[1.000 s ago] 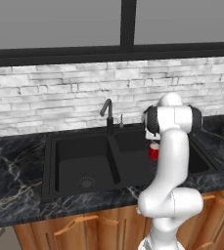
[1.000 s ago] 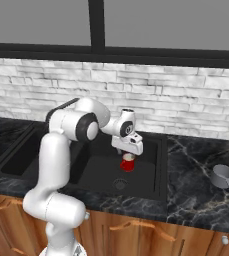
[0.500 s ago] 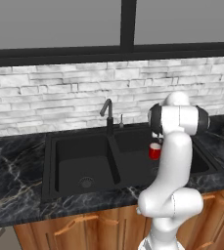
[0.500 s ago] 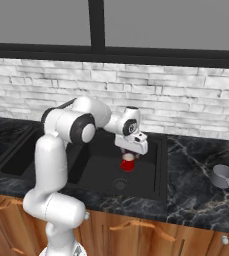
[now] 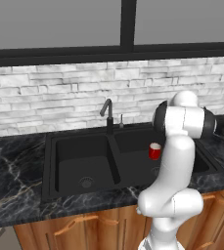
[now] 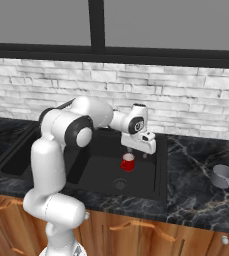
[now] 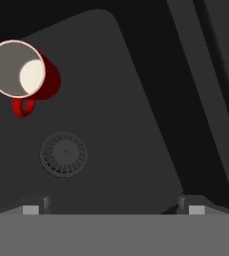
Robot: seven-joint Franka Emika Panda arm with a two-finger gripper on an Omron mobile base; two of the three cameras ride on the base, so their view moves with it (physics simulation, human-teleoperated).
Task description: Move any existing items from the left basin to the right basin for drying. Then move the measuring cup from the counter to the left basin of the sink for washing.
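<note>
My gripper [image 6: 145,154] hangs with its jaws spread wide and nothing between them; no surface touches my fingertips [image 7: 31,209], which rise dark and far apart at the bottom of the hand view. Below and ahead of the jaws, well clear of them, lies the floor of the right basin [image 7: 126,125] with its round grey drain [image 7: 63,154]. Off to one side of the jaws stands the red cup [image 7: 23,72], upright on the basin floor, its white inside facing my camera; the hand view shows a small red loop on its side, like a handle. The right base view shows the cup [image 6: 128,162] just under and slightly beside my hand, apart from it. The left base view shows the same cup [image 5: 154,151] in the wider basin, while my own white arm hides my hand there.

My arm rises from the base in front of the wooden cabinets, bends at the elbow, and reaches over the sink [image 5: 50,146], wrist turned down.

Farther from the jaws, past the central divider, sits the left basin [image 5: 69,168], behind which stands the slim dark faucet [image 5: 107,115]. Well away on the other side, the grey measuring cup [image 6: 223,177] rests on the black marble counter [image 6: 196,190], its long handle pointing toward the front edge.
</note>
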